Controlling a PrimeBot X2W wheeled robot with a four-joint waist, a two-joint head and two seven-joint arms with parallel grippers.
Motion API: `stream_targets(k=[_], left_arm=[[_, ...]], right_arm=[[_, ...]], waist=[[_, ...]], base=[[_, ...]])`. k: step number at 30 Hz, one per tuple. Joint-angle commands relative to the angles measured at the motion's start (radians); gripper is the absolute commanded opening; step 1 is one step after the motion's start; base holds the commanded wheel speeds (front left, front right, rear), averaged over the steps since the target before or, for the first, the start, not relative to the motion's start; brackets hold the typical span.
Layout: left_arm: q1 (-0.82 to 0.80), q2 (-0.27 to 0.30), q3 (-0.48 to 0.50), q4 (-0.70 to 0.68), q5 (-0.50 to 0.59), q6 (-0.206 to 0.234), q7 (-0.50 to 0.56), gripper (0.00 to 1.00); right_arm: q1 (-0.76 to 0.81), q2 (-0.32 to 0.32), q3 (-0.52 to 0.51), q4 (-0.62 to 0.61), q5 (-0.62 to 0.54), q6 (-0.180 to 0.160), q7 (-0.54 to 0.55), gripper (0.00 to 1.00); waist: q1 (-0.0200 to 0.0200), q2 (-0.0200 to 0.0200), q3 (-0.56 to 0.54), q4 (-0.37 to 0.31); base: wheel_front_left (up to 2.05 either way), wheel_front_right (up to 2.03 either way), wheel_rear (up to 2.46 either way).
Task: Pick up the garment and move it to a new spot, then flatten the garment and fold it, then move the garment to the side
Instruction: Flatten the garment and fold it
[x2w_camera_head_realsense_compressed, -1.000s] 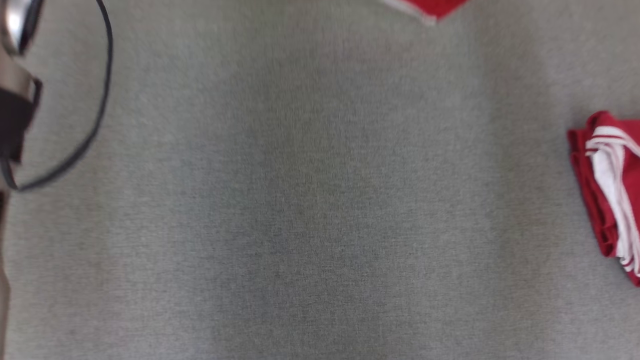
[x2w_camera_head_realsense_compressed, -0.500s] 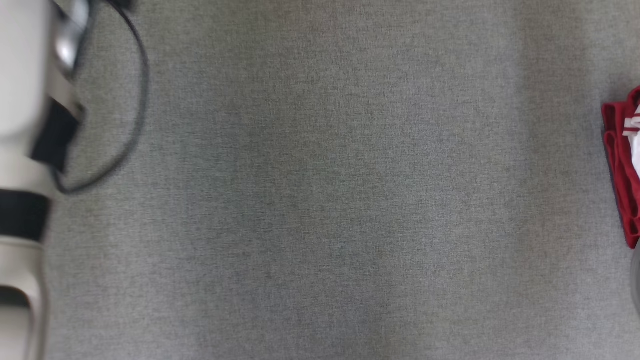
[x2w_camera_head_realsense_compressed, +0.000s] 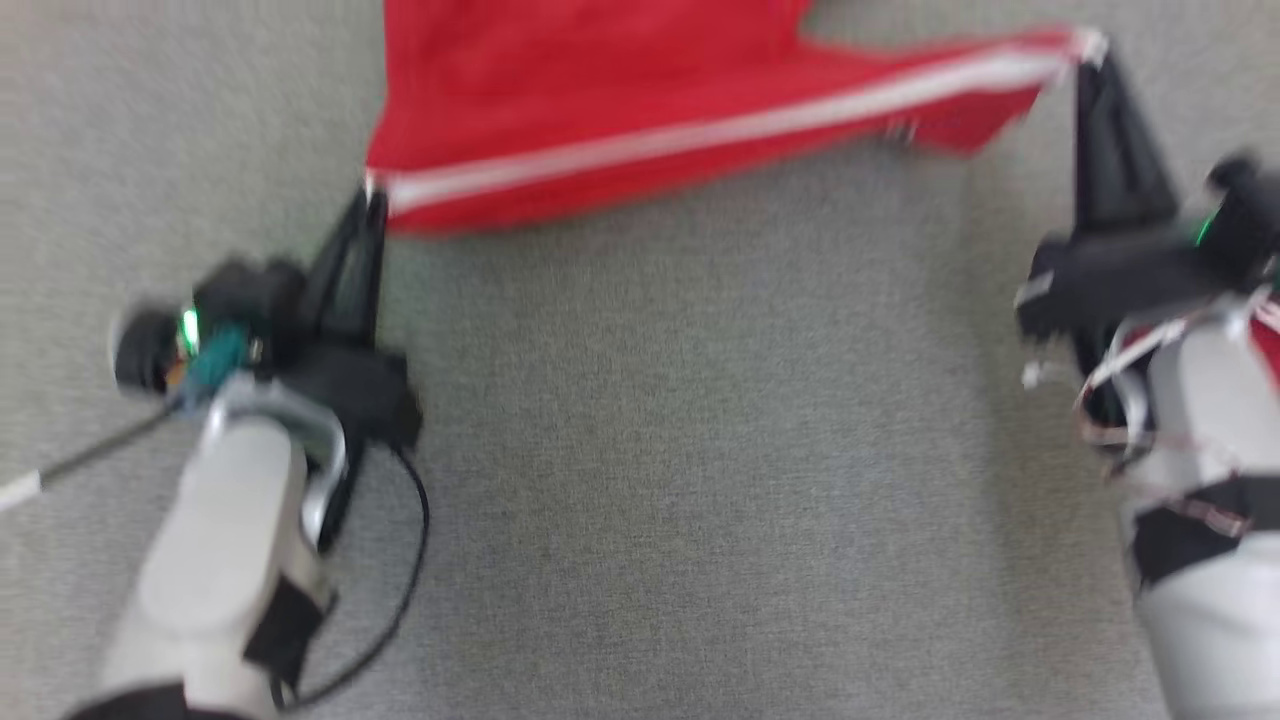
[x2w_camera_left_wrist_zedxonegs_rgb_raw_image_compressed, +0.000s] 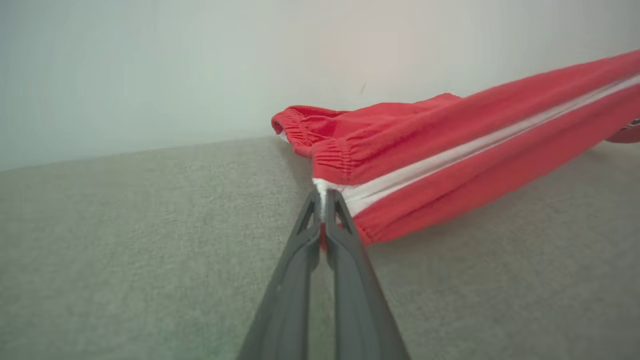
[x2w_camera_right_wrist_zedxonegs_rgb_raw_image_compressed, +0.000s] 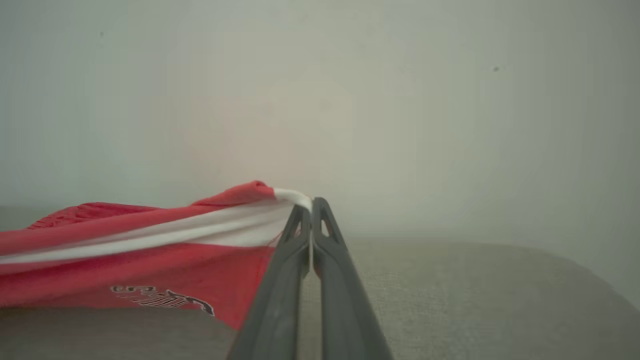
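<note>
I find one piece of writing: a line of dark script lettering (x2w_camera_right_wrist_zedxonegs_rgb_raw_image_compressed: 162, 298) printed on the red garment (x2w_camera_right_wrist_zedxonegs_rgb_raw_image_compressed: 100, 270). In the right wrist view it sits low on the cloth, beneath the white stripe (x2w_camera_right_wrist_zedxonegs_rgb_raw_image_compressed: 150, 234). The strokes are dark with a pale edge and run at a slant. I can make out curls that may be letters, but I cannot read a word or a brand from them. In the head view I see a small dark mark (x2w_camera_head_realsense_compressed: 900, 131) at the same garment's lower edge, too blurred to read.
</note>
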Motion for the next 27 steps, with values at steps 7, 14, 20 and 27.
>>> stream_targets(k=[7, 14, 20, 27], left_arm=[[0.218, -0.023, 0.088, -0.035, -0.012, -0.001, -0.003, 0.00], [0.421, -0.040, 0.126, -0.031, -0.013, -0.004, -0.003, 0.00], [0.575, -0.064, 0.125, -0.042, -0.042, -0.004, -0.003, 0.00], [0.689, -0.094, 0.157, -0.057, -0.070, -0.005, -0.003, 0.00]], right_arm=[[0.214, 0.056, -0.033, -0.013, 0.005, -0.006, -0.001, 0.00], [0.430, 0.119, -0.036, -0.016, 0.009, -0.006, -0.001, 0.00], [0.594, 0.142, -0.015, -0.003, 0.009, -0.006, -0.001, 0.00], [0.715, 0.158, 0.008, 0.003, 0.006, -0.005, -0.001, 0.00]], waist=[[0.0003, 0.0000, -0.191, -0.003], [0.0003, 0.0000, -0.330, -0.023], [0.0003, 0.0000, -0.428, -0.042], [0.0003, 0.0000, -0.483, -0.055]], base=[[0.00, 0.00, 0.00], [0.00, 0.00, 0.00], [0.00, 0.00, 0.00], [0.00, 0.00, 0.00]])
